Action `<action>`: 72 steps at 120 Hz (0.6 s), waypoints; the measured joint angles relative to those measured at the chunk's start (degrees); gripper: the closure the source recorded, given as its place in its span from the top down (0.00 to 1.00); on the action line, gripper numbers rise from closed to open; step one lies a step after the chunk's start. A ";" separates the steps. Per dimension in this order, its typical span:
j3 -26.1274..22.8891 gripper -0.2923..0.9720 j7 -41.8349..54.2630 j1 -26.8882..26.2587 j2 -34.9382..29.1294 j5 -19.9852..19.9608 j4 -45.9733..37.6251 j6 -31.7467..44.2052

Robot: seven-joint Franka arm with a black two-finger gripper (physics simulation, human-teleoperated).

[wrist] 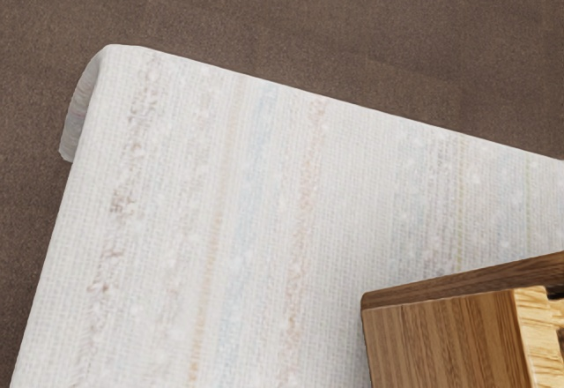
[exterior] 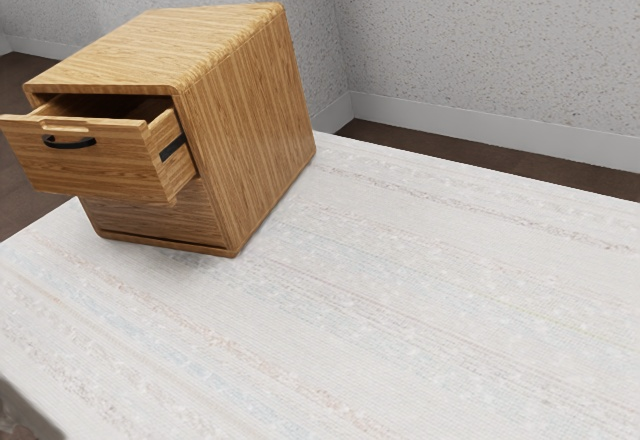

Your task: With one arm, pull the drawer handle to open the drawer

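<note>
On the table, the box has its top drawer pulled out; I cannot tell the claw's state.

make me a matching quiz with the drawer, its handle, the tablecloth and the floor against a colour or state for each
Things:
1. drawer
2. handle
3. tablecloth
4. floor

Colour or state:
a. dark brown
b. black
c. pulled partway out
d. pale with faint stripes

Pairs: 1-c, 2-b, 3-d, 4-a
</note>
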 joint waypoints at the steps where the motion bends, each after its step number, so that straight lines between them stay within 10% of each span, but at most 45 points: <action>1: 0.01 0.77 -0.02 -0.11 0.10 0.02 -0.11 0.22; 72: -0.01 0.77 -0.78 -0.17 0.63 -0.57 -2.59 6.38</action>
